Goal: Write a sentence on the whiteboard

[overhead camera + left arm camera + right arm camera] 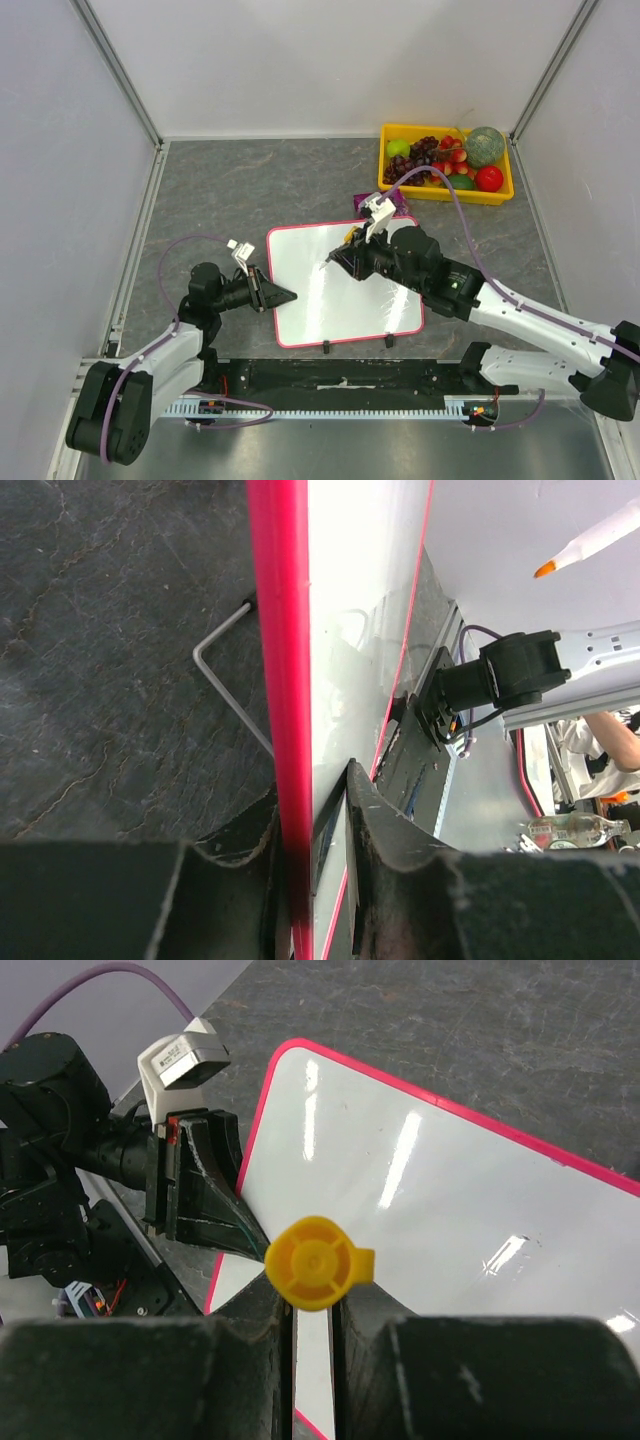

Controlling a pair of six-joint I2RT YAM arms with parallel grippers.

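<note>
The whiteboard (340, 300), white with a pink-red frame, lies in the middle of the table. It also fills much of the right wrist view (440, 1190). My left gripper (283, 296) is shut on the whiteboard's left edge, the red frame (280, 680) running between its fingers (312, 785). My right gripper (350, 260) hangs over the board's upper middle, shut on a marker (318, 1262) whose yellow end faces the camera. The marker's orange tip (548, 568) points at the white face. The sentence is not written yet; the white face that I see is bare.
A yellow bin (392, 185) of fruit stands at the back right, with a purple packet (361, 201) just in front of it. Two small black feet (326, 348) stick out from the board's near edge. A bent wire leg (225, 680) shows beside the board's frame.
</note>
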